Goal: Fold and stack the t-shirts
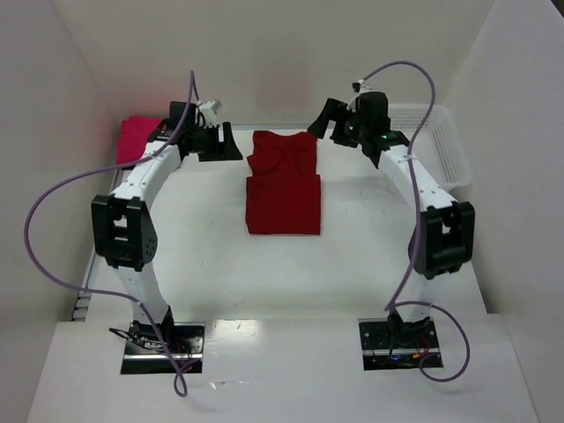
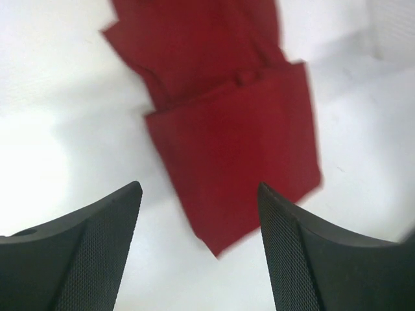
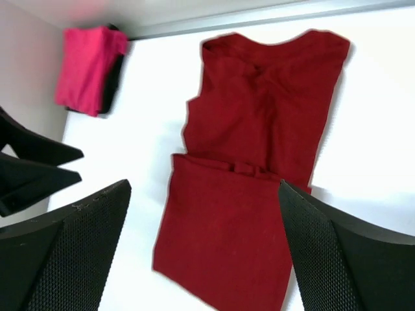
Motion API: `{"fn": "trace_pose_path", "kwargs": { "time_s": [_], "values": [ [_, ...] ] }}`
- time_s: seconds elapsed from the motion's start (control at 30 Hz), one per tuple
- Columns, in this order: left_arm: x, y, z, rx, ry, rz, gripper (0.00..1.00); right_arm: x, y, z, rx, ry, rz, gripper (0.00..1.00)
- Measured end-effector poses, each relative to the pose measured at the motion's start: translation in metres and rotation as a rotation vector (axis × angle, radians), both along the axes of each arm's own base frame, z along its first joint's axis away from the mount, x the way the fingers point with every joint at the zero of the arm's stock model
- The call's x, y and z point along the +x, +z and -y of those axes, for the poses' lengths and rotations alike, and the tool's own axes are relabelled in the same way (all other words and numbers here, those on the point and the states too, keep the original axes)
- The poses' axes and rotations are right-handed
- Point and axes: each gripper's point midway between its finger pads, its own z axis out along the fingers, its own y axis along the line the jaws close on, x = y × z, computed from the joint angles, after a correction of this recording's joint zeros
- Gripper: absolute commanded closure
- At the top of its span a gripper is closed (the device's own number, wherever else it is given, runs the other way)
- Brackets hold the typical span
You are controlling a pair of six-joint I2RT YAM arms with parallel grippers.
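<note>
Crimson t-shirt (image 1: 283, 183) lies partly folded at mid-bench (image 1: 203, 231); pink t-shirt (image 1: 135, 138) sits in far-left corner. Left end effector (image 2: 200, 189) and right end effector (image 3: 204, 186) are both wide open, empty. We judge cloth light, limp, prone to sag, so pinch edge corners.

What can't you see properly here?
- Pink t-shirt, top view: left arm covers one side.
- Red t-shirt, left wrist view: blurred, one end cut off by top edge.
- Dark shape under pink t-shirt, right wrist view: mostly covered, unidentifiable.
- Basket, top view: right arm hides part.

Basket (image 1: 438, 145) blocks far right (pink shirt (image 1: 137, 138) left)
</note>
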Motion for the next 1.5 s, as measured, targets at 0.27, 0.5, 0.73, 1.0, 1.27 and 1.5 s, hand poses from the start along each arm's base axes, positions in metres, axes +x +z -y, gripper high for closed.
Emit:
{"fn": "trace_pose_path", "kwargs": {
  "time_s": [0.27, 0.5, 0.73, 1.0, 1.27, 1.5],
  "values": [
    [-0.079, -0.004, 0.015, -0.093, -0.097, -0.077, 0.19, -0.068, -0.009, 0.017, -0.012, -0.008, -0.036, 0.00],
    [-0.148, -0.077, 0.031, -0.093, -0.122, -0.339, 0.19, -0.124, -0.097, 0.023, -0.046, -0.035, -0.317, 0.00],
    [-0.172, -0.097, 0.044, -0.090, -0.101, -0.423, 0.19, -0.170, -0.133, -0.005, -0.097, 0.003, -0.450, 0.03],
    [-0.158, -0.102, 0.046, -0.108, -0.022, -0.396, 0.21, -0.195, -0.163, -0.024, -0.144, 0.024, -0.528, 0.07],
    [-0.151, -0.119, 0.045, -0.089, 0.000, -0.409, 0.26, -0.212, -0.191, -0.008, -0.179, -0.036, -0.598, 0.11],
    [-0.152, -0.135, 0.048, -0.069, -0.004, -0.441, 0.29, -0.207, -0.198, -0.012, -0.155, -0.048, -0.587, 0.16]
  ]
}}
